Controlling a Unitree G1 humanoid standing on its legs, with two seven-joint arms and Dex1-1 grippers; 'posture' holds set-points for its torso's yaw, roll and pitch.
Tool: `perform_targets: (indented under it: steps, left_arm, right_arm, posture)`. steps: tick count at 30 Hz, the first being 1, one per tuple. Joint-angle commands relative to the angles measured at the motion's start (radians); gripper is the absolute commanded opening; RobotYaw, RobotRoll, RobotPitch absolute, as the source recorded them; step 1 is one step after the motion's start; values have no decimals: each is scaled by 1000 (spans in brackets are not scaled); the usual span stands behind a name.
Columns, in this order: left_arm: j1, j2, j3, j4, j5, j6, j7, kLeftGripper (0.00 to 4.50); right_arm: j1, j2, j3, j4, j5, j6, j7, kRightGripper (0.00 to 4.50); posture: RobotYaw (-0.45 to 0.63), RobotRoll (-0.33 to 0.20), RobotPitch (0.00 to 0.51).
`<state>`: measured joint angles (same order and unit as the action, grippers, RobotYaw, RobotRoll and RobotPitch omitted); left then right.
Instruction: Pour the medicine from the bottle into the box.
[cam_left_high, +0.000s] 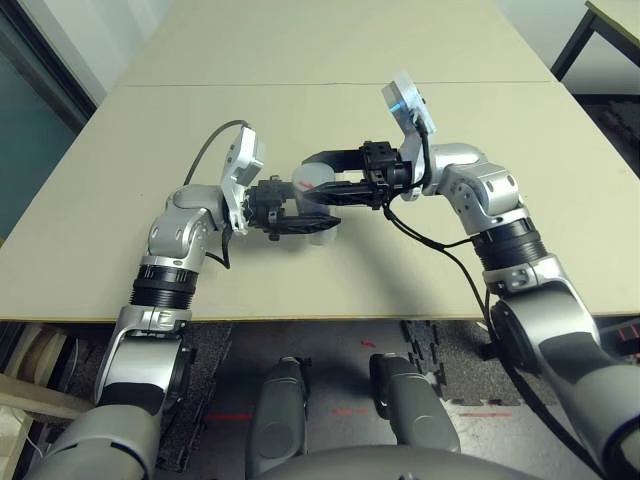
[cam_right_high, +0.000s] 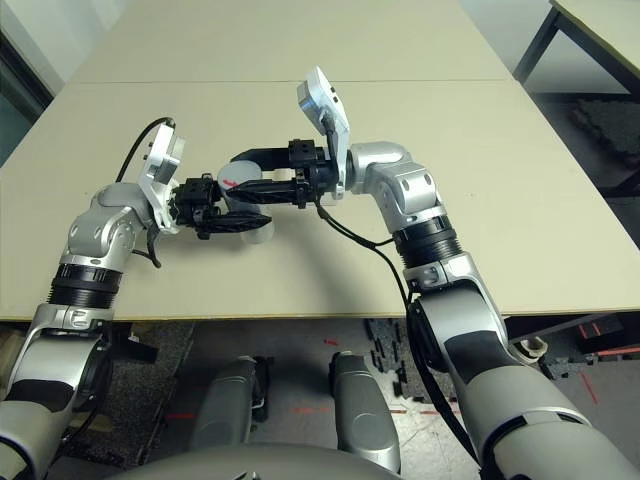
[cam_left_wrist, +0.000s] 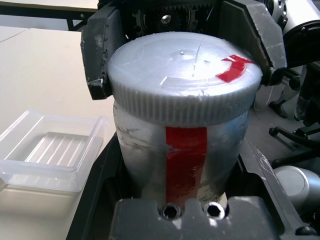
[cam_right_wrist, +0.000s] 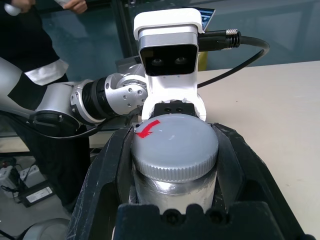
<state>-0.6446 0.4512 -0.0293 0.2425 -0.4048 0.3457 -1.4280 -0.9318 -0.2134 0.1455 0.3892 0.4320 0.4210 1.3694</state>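
Bottle (cam_left_wrist: 185, 155): one, silvery, upright, capped; lower body partly hidden by the left gripper (cam_left_high: 325, 208), which grasped it. Location: inside the tabletop's (cam_left_high: 450, 270) near edge. Box (cam_left_wrist: 47, 172): one, clear, cut off, on the tabletop. Right gripper (cam_left_high: 309, 175): reached inward, level, clenched around the cap (cam_right_wrist: 175, 142).
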Motion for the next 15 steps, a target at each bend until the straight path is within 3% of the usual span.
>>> perform_targets:
  steps: [1, 3, 9, 15]
  left_arm:
    - [4, -17, -36, -55, -41, 17, -23, 2567]
    - [5, -18, -37, -59, -42, 21, -23, 2567]
    - [7, -14, -52, -79, -51, 31, -28, 2567]
    - [8, -7, -61, -83, -60, 33, -30, 2567]
  right_arm:
    - [-20, 29, 40, 7, -14, -27, 27, 2566]
    - [-21, 31, 35, 12, -20, -31, 17, 2566]
    - [-29, 37, 20, 38, -43, -53, -16, 4500]
    - [-32, 26, 5, 57, -50, -59, -37, 4500]
  posture:
    - [4, 0, 117]
    - [3, 0, 117]
    - [-4, 0, 115]
    - [-17, 0, 114]
